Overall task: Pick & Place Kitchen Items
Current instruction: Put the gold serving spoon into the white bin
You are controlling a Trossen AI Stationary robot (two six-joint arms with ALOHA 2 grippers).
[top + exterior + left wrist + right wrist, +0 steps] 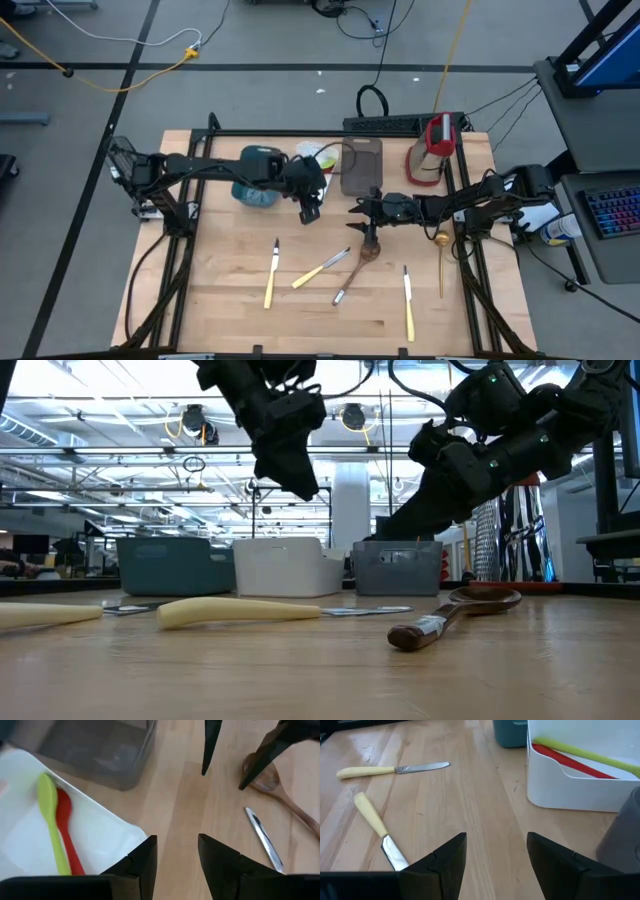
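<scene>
Overhead, right hand (366, 226) (open), wooden spoon (369, 249)

Three trays stand in a row on the desk (230, 300): one teal (256, 190), one white (318, 158), one grey (361, 166). The white tray holds two utensils, one green (52, 825) and one red (68, 835). Three pale-handled knives (271, 273) (321, 269) (408, 303) lie on the wood. One wooden spoon (357, 268). One gold spoon (441, 260). One red-and-white upright object (432, 148). Two robot arms.
</scene>
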